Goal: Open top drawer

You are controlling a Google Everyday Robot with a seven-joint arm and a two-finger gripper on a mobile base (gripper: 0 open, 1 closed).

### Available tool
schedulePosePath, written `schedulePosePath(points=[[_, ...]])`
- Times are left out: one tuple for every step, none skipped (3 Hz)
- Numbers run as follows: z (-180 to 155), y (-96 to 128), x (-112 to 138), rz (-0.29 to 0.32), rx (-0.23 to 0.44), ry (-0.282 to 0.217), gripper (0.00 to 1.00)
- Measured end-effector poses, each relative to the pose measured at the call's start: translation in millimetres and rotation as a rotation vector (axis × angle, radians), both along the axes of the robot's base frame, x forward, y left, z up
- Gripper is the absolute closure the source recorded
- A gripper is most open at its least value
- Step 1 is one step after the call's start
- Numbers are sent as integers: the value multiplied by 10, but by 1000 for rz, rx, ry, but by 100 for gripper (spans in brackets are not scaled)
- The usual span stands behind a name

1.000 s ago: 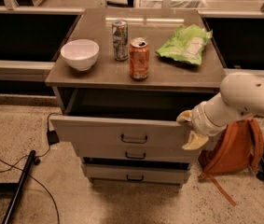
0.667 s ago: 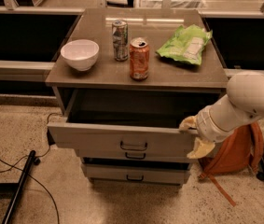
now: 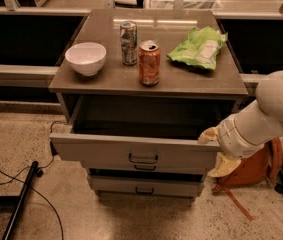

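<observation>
**Top Drawer Stands Well Out, My Hand at Its Right End**

On the speckled floor nearest the camera, a black rod [image 3: 21, 194] and thin dark cables lie at the left, well apart from the cabinet. Above the narrower grey lower drawer front [image 3: 143, 186], the wide grey top drawer [image 3: 106, 151] stands pulled well out toward the camera. Its plain grey inside is open to view and darkens toward the back. Its long axis runs side to side across the frame, and its travel runs straight toward the camera.

My pale yellow hand [image 3: 215, 150] sits at the right-hand end of that front, against its edge. The small dark loop handle [image 3: 143, 159] lies at the centre, off to my hand's left. My hand is partly spread there, not clamped. A rust-orange bag [image 3: 251, 169] rests on the floor just behind my white arm [image 3: 276, 109].

I judge the opening nearly done. Any last pull must run along the slide, toward the camera, not sideways.

Beyond, on the grey-brown worktop [image 3: 181, 79], stand a white bowl [image 3: 85, 58], an orange drinks can [image 3: 149, 63], a silver can [image 3: 128, 43] and a crumpled green snack bag [image 3: 200, 46].
</observation>
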State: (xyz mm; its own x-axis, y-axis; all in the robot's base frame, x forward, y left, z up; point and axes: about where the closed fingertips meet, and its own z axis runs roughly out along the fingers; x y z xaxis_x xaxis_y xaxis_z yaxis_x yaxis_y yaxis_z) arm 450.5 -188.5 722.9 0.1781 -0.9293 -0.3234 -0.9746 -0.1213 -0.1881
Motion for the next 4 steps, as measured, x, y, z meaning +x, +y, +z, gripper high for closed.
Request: schedulePosePath(points=[[218,57,211,-17,-23,-66,38],[292,110,569,-48,-50,-116,39],[182,121,929,-87,-48,-137,57],[-94,130,1190,-108,-45,-125,76]])
